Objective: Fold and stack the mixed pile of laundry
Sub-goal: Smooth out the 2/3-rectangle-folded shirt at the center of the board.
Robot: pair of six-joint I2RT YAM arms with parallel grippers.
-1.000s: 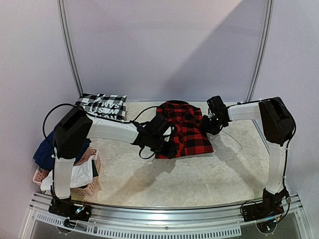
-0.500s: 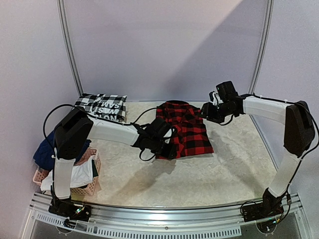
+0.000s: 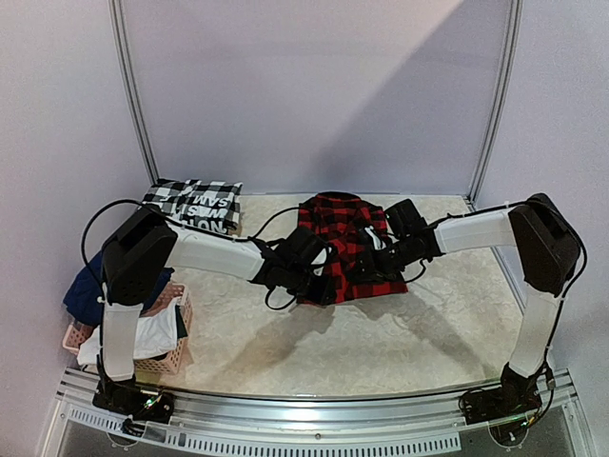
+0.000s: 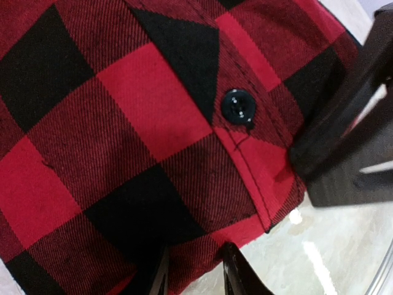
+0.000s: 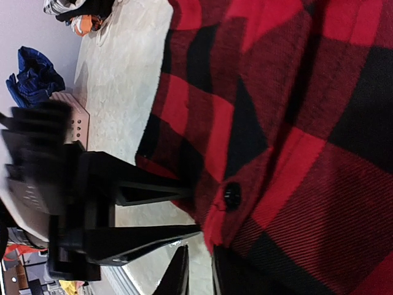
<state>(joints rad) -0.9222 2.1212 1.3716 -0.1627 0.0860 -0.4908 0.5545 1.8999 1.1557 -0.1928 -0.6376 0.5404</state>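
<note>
The red-and-black plaid shirt (image 3: 347, 238) lies folded at mid-table and fills the left wrist view (image 4: 141, 123). My left gripper (image 3: 324, 286) sits at its near left corner, part open at the hem, with cloth between the fingertips (image 4: 193, 264). From the right, my right gripper (image 3: 366, 269) reaches to the same near edge, close beside the left one. Its jaws (image 5: 198, 264) are nearly together at the buttoned placket edge (image 5: 232, 195). The rest of the mixed laundry pile, white (image 3: 152, 333) and blue (image 3: 86, 286) pieces, lies in and by the basket at the left.
A pink lattice basket (image 3: 179, 354) stands at the near left edge. A folded black-and-white checked piece with print (image 3: 195, 202) lies at the far left. Metal frame posts (image 3: 495, 105) rise at the back corners. The left gripper's black fingers (image 5: 141, 190) cross the right wrist view.
The right arm moved up and across from the shirt's right side to the near edge, and its jaws are closing. The left gripper stayed on the hem.
</note>
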